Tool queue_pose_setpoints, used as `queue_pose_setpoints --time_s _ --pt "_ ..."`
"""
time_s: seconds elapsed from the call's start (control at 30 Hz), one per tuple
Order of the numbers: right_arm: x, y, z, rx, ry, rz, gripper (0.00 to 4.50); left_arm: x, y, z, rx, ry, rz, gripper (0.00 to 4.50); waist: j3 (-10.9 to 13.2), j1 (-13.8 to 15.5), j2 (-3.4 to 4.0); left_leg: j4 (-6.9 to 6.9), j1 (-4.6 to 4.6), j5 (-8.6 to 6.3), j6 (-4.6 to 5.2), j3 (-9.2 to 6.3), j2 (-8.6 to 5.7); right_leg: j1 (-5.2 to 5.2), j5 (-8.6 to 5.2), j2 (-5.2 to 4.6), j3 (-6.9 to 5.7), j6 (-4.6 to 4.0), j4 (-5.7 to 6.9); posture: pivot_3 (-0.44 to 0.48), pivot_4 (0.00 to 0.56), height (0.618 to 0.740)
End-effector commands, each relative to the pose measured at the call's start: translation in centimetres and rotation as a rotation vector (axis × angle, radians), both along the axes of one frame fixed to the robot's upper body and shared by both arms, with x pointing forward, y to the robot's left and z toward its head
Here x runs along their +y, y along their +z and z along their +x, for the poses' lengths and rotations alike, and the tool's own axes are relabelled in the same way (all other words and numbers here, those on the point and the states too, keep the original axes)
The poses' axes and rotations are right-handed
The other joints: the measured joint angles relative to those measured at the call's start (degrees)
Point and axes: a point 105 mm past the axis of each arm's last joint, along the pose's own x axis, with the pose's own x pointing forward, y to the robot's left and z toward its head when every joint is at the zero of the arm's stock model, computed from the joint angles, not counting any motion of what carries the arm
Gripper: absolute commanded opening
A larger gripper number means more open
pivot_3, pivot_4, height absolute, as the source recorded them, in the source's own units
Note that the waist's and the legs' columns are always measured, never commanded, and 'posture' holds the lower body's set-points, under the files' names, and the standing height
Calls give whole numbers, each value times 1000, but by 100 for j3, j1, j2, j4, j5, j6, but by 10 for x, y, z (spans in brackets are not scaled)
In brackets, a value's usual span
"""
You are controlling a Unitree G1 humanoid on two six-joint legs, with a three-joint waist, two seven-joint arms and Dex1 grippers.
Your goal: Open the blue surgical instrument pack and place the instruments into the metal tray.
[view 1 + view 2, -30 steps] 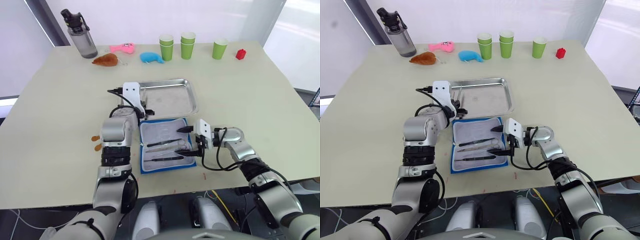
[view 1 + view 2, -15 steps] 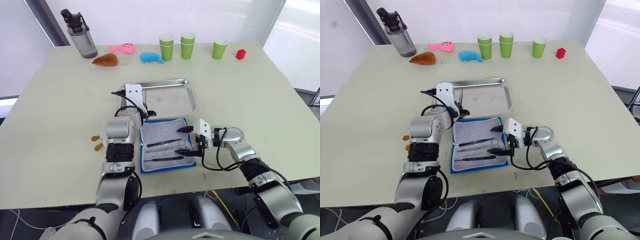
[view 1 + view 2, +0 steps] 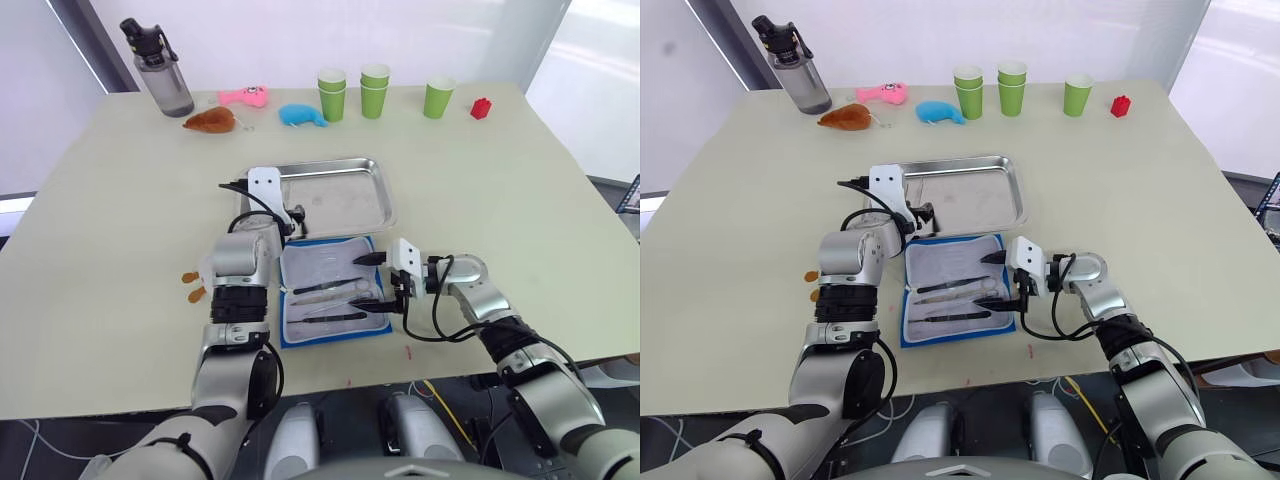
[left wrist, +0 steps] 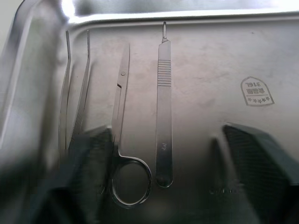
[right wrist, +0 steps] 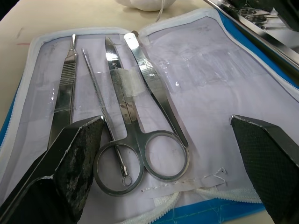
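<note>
Head view (left eye): the blue surgical instrument pack (image 3: 333,291) lies unfolded on the counter (image 3: 520,190), lining up, with the metal tray (image 3: 335,195) just beyond it. The left gripper (image 3: 292,213) hangs over the tray's near-left corner; the right gripper (image 3: 378,281) rests at the pack's right edge, apparently placed to reach the tools remaining there.

Left wrist view: directly ahead of the left gripper, between its spread, empty fingers (image 4: 254,154), tweezers (image 4: 74,100), scissors (image 4: 124,140) and a scalpel handle (image 4: 162,105) lie side by side on the tray bottom. The released posture over them suggests a delivery just completed, as a judgement.

Right wrist view: the right gripper's fingers (image 5: 70,158) stand wide apart and hold nothing. Between them, on the pack's pale lining, lie the instruments (image 5: 133,126) not yet transferred: ring-handled scissors, a thin probe and a flat handle. The straddling position suits a closing grasp on the scissors' rings.
</note>
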Motion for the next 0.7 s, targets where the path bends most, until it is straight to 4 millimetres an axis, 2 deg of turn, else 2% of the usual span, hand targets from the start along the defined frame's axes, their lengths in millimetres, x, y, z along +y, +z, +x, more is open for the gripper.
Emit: queue_pose_setpoints --time_s 0.03,0.2,0.33,0.4,0.5,0.7 --pt "-7 -47 -16 136 -17 -128 4500 0 32 6 -116 1 18 4464 0 -2 0 0 0 0 0 0 0 0 0 0 0 0 0 0 150 734" --pt "-6 -47 -16 135 -17 -127 4500 -9 47 8 -191 -54 4 4464 0 -8 0 -1 0 0 -1 0 0 0 0 0 -1 0 -1 0 150 734" --pt "-6 -47 -16 135 -17 -126 4500 -34 60 5 -290 -247 5 4464 0 -17 0 -4 0 2 -4 1 -1 0 0 1 0 0 -1 0 150 734" --pt "-6 -47 -16 136 -18 -126 4500 -42 60 0 -313 -326 16 4464 0 -22 0 -6 0 4 -10 0 0 0 0 1 -1 0 -2 0 150 734" --pt "-6 -47 -16 137 -19 -126 4500 -55 64 -11 -361 -465 -56 4464 0 -30 1 -9 2 6 -14 1 0 0 0 0 1 0 -2 0 150 734" --pt "-7 -47 -16 139 -18 -128 4500 -61 65 -33 -403 -726 -60 4464 1 -59 2 -9 1 7 -14 1 0 0 -1 3 -3 -1 -2 0 150 734"
